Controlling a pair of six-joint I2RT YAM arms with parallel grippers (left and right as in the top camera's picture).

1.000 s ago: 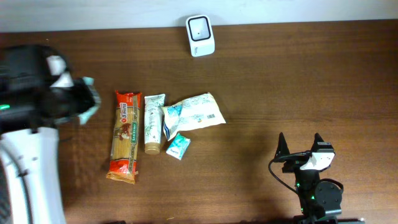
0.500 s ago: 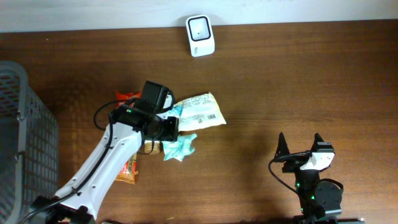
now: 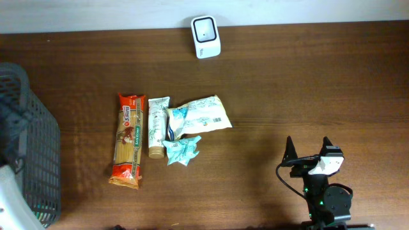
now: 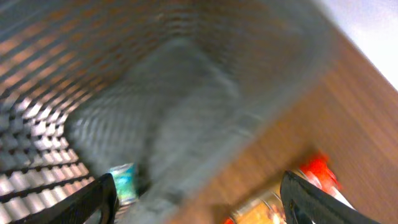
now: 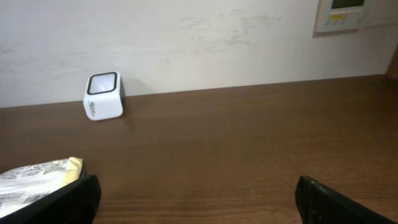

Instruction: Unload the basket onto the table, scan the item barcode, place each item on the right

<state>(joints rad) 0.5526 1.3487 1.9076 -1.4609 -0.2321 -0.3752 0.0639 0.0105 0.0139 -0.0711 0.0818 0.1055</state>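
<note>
moved: left arm point(image 3: 7, 191) has swung from the pile to the basket point(image 3: 32, 147) at nine o'clock.
left gripper point(image 4: 199, 205): released, fingers wide, empty, over the basket.
right gripper point(image 3: 309, 150): spread, empty, at five o'clock.
done, it seems: small teal packet point(image 4: 124, 182) lies in the basket.
left, likely: pasta point(image 3: 128, 140), tube point(image 3: 156, 126), pouch point(image 3: 201, 115), crumpled packet point(image 3: 182, 151), left of centre.
scanner point(image 3: 206, 27): twelve o'clock.

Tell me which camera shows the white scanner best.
Overhead: the white scanner lies whole and sharp, its window facing up. The right wrist view shows it small, from the side. The left wrist view shows none of it.
</note>
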